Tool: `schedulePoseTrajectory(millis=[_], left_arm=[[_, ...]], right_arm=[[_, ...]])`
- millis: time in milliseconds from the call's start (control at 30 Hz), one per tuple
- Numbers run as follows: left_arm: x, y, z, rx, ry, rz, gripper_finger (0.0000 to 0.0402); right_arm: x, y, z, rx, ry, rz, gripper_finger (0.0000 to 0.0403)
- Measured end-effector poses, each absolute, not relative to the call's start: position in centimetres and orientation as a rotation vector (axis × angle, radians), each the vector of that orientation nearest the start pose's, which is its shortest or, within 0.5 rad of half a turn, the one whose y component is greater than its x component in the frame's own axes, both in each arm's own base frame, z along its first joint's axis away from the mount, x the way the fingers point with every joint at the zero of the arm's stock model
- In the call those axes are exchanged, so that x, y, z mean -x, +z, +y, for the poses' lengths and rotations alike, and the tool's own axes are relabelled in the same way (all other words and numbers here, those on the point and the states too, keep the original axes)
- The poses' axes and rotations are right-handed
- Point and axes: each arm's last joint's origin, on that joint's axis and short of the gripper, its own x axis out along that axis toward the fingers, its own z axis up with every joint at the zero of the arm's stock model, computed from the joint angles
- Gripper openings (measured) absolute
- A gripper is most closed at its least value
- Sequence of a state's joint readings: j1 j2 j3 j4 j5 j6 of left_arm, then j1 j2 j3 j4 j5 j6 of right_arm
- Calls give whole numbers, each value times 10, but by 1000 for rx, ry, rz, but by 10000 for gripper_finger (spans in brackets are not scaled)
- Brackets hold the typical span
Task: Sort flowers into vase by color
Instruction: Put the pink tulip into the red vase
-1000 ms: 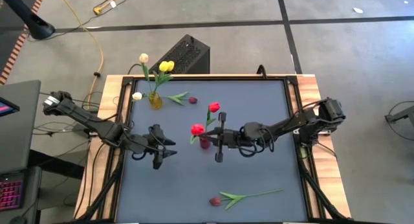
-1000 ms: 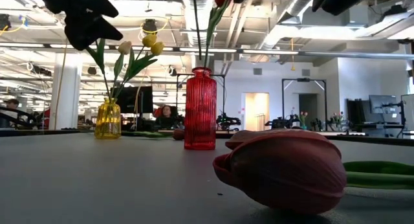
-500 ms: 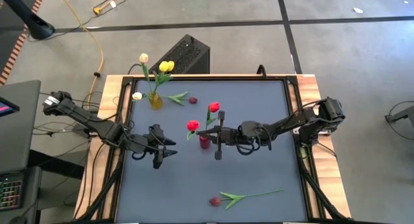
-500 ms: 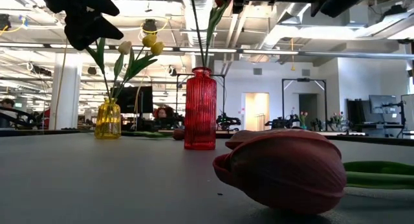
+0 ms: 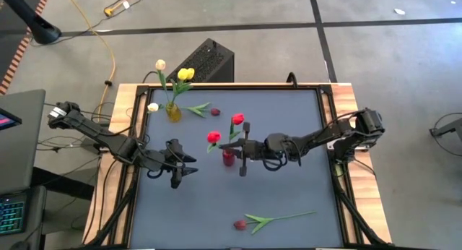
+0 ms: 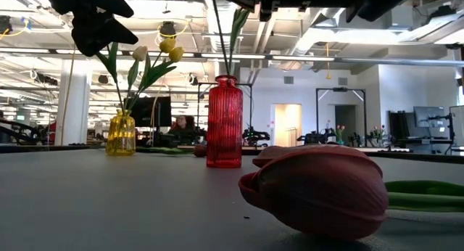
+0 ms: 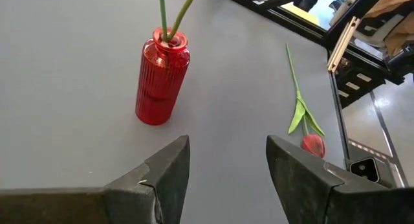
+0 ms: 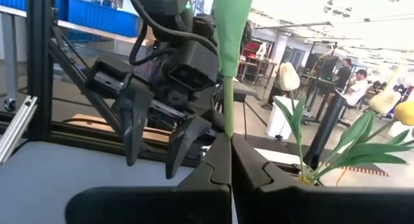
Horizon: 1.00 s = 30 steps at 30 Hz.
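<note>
The flowers are split across the counter [image 5: 289, 134]: cream and yellow tulips stand in the yellow vase [image 5: 173, 111] at the upper left of the high view, two red tulips [image 5: 214, 137] rise from the red vase [image 5: 229, 158] near the centre, one maroon tulip [image 5: 215, 112] lies just right of the yellow vase, and another dark-red tulip [image 5: 240, 225] lies near the bottom edge. The right end effector [image 5: 244, 150] sits just right of the red vase, clenched on the green stem [image 8: 228, 94] of one red tulip, as the right wrist view shows. The step in hand looks like seating that stem in the red vase. To do it well, the stem should drop straight into the narrow neck [image 7: 169, 37] before the fingers let go, and the withdrawal should avoid dragging the leaf or tipping the vase. The left end effector [image 5: 180, 163] waits left of the vase, fingers spread and holding nothing.
</note>
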<state>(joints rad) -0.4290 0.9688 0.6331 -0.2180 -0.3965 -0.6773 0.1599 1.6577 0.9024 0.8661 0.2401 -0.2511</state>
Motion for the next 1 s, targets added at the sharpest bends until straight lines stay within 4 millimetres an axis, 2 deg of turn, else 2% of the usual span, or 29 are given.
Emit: schedulePoseTrajectory(millis=[433,633,1000], left_arm=[[-188,247,-74,440,139,492,192],[-188,247,-74,438,139,492,192],[-188,247,-74,430,136,494,192]], right_arm=[[-356,253,38,53,-113,-102,29],[-356,253,39,55,-111,-104,57],[-355,253,39,55,-110,-105,81]])
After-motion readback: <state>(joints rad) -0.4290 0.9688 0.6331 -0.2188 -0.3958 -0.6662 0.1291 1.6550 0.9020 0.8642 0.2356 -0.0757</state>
